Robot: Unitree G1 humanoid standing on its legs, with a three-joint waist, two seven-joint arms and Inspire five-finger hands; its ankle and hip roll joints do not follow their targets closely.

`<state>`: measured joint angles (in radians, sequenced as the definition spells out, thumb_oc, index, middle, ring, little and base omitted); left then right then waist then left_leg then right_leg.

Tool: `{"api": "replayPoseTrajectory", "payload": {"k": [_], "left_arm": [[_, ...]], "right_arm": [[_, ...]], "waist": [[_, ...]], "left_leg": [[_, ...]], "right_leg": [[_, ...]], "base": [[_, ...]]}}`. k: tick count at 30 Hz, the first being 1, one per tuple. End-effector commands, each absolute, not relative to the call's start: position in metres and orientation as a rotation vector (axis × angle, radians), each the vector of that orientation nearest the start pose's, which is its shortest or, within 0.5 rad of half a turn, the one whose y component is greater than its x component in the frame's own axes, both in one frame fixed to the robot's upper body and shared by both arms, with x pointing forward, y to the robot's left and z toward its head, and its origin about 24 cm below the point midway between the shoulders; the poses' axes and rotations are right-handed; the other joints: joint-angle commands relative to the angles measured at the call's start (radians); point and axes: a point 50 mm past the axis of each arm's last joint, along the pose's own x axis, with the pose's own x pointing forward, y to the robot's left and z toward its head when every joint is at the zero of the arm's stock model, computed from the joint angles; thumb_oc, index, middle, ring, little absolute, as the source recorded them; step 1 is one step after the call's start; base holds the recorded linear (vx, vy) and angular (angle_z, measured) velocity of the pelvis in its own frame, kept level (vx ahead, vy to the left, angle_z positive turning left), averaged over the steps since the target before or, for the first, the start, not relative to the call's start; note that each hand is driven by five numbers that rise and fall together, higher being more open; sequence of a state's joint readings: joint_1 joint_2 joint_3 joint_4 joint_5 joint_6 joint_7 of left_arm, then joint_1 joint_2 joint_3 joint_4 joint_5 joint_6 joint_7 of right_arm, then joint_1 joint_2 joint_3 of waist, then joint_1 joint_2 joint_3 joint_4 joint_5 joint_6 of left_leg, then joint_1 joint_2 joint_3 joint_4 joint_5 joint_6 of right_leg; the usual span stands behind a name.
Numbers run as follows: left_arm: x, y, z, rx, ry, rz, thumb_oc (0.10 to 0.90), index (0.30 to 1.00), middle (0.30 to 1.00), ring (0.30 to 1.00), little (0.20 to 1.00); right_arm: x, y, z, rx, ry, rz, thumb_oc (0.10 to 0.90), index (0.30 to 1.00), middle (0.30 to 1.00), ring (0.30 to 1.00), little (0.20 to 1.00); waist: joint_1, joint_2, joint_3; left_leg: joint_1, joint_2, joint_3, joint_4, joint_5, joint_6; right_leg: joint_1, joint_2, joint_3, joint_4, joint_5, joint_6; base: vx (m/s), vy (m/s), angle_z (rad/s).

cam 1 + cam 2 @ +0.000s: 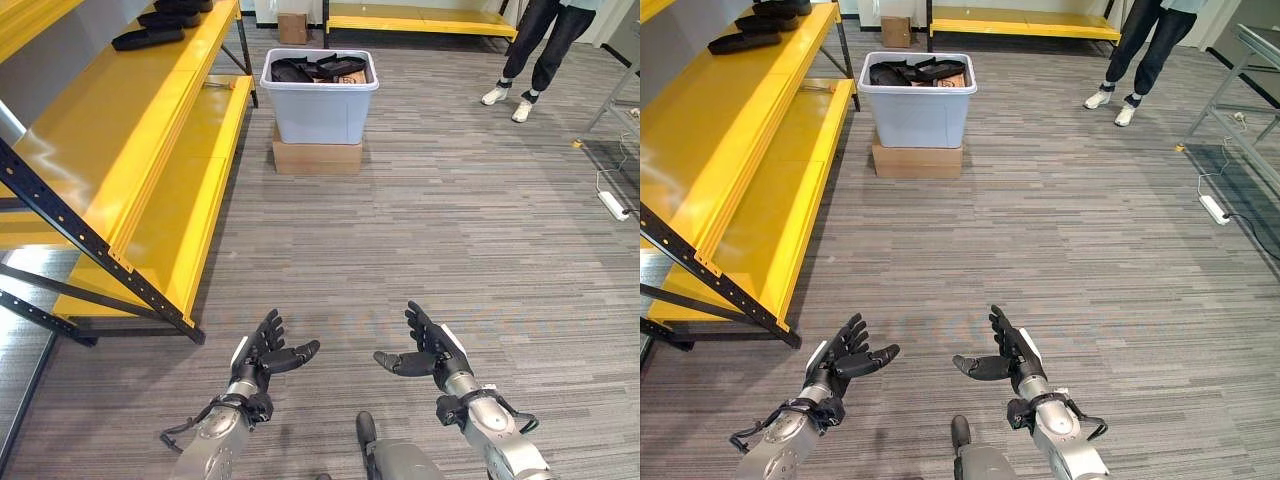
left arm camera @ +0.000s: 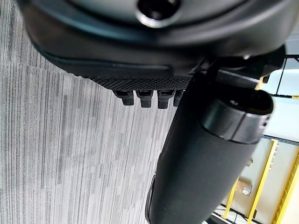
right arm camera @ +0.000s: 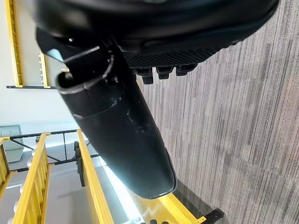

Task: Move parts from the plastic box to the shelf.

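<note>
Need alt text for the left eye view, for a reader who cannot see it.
Both robot hands, left hand and right hand, hang open and empty over grey striped floor. Ahead, a pale plastic box of dark parts sits on a cardboard box, beside a yellow shelf on the left holding dark parts. A person's legs stand at upper right.

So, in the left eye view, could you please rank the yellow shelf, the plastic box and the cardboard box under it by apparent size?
1. yellow shelf, nearest, which inflates it
2. plastic box
3. cardboard box, partly hidden
</note>
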<state>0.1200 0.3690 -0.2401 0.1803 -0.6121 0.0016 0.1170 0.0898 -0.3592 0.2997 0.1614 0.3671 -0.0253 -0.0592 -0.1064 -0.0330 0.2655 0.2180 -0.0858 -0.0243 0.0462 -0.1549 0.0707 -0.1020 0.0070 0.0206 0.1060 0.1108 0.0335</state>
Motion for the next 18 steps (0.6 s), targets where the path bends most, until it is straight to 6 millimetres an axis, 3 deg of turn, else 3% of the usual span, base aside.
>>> {"api": "replayPoseTrajectory", "payload": {"k": [1, 7, 10, 12, 13, 14, 15, 16, 17, 18], "left_arm": [[0.225, 0.182, 0.016, -0.198, 0.155, -0.061, 0.900, 1.000, 1.000, 1.000, 1.000], [0.229, 0.185, 0.027, -0.202, 0.086, -0.064, 0.900, 1.000, 1.000, 1.000, 1.000], [0.231, 0.184, 0.027, -0.198, 0.083, -0.040, 0.900, 1.000, 1.000, 1.000, 1.000], [0.230, 0.185, 0.025, -0.203, 0.084, -0.031, 0.900, 1.000, 1.000, 1.000, 1.000], [0.230, 0.185, 0.025, -0.208, 0.083, -0.030, 0.900, 1.000, 1.000, 1.000, 1.000], [0.231, 0.182, 0.025, -0.213, 0.078, -0.036, 0.900, 1.000, 1.000, 1.000, 1.000], [0.231, 0.181, 0.025, -0.214, 0.077, -0.037, 0.900, 1.000, 1.000, 1.000, 1.000], [0.232, 0.179, 0.025, -0.221, 0.074, -0.044, 0.900, 1.000, 1.000, 1.000, 1.000], [0.233, 0.178, 0.025, -0.219, 0.074, -0.046, 0.900, 1.000, 1.000, 1.000, 1.000], [0.235, 0.177, 0.025, -0.214, 0.075, -0.052, 0.900, 1.000, 1.000, 1.000, 1.000]], "right_arm": [[0.235, -0.166, 0.018, 0.043, 0.110, 0.146, 0.900, 1.000, 1.000, 1.000, 1.000], [0.235, -0.161, 0.018, 0.035, 0.102, 0.195, 0.900, 1.000, 1.000, 1.000, 1.000], [0.234, -0.164, 0.015, 0.030, 0.108, 0.203, 0.900, 1.000, 1.000, 1.000, 1.000], [0.234, -0.166, 0.016, 0.025, 0.108, 0.213, 0.900, 1.000, 1.000, 1.000, 1.000], [0.233, -0.167, 0.015, 0.020, 0.110, 0.216, 0.900, 1.000, 1.000, 1.000, 1.000], [0.234, -0.171, 0.016, -0.004, 0.115, 0.214, 0.900, 1.000, 1.000, 1.000, 1.000], [0.235, -0.172, 0.016, -0.009, 0.114, 0.213, 0.900, 1.000, 1.000, 1.000, 1.000], [0.235, -0.176, 0.017, -0.029, 0.109, 0.211, 0.900, 1.000, 1.000, 1.000, 1.000], [0.235, -0.177, 0.017, -0.032, 0.110, 0.207, 0.900, 1.000, 1.000, 1.000, 1.000], [0.235, -0.179, 0.015, -0.032, 0.115, 0.193, 0.900, 1.000, 1.000, 1.000, 1.000]], "waist": [[-0.003, 0.006, -0.016], [0.005, 0.016, -0.014], [-0.009, 0.024, -0.035], [-0.020, 0.029, -0.055], [-0.024, 0.033, -0.064], [-0.035, 0.042, -0.084], [-0.036, 0.042, -0.086], [-0.033, 0.024, -0.081], [-0.030, 0.015, -0.080], [-0.026, -0.005, -0.072]], "left_leg": [[-0.045, 0.010, 0.014, 0.021, -0.029, 0.042], [-0.073, 0.028, 0.097, 0.093, -0.057, 0.036], [-0.066, 0.031, 0.105, 0.151, -0.099, 0.028], [-0.048, 0.032, 0.108, 0.219, -0.092, 0.007], [-0.042, 0.034, 0.110, 0.251, -0.067, -0.009], [-0.061, 0.061, 0.146, 0.403, 0.082, -0.076], [-0.070, 0.067, 0.152, 0.429, 0.099, -0.085], [-0.189, 0.089, 0.177, 0.689, 0.150, -0.104], [-0.235, 0.093, 0.183, 0.747, 0.170, -0.106], [-0.329, 0.121, 0.208, 0.884, 0.167, -0.101]], "right_leg": [[-0.074, -0.008, -0.004, 0.086, -0.056, 0.074], [-0.093, -0.040, -0.114, 0.162, -0.109, 0.059], [-0.079, -0.040, -0.118, 0.184, -0.145, 0.031], [-0.059, -0.032, -0.123, 0.169, -0.161, 0.009], [-0.052, -0.027, -0.126, 0.161, -0.167, 0.000], [-0.014, -0.012, -0.136, 0.117, -0.177, -0.032], [-0.006, -0.010, -0.137, 0.108, -0.177, -0.037], [0.044, -0.018, -0.123, 0.079, -0.185, -0.060], [0.058, -0.023, -0.114, 0.069, -0.185, -0.064], [0.096, -0.029, -0.100, 0.046, -0.180, -0.072]], "base": [[0.05, -0.041, -0.07], [0.11, -0.149, -0.30], [0.18, -0.155, -0.17], [0.17, -0.133, -0.06], [0.13, -0.152, 0.06], [0.12, -0.152, 0.18], [0.14, -0.256, 0.33], [0.09, -0.199, 0.55], [0.12, -0.286, 0.64], [0.11, -0.208, 0.42]]}}
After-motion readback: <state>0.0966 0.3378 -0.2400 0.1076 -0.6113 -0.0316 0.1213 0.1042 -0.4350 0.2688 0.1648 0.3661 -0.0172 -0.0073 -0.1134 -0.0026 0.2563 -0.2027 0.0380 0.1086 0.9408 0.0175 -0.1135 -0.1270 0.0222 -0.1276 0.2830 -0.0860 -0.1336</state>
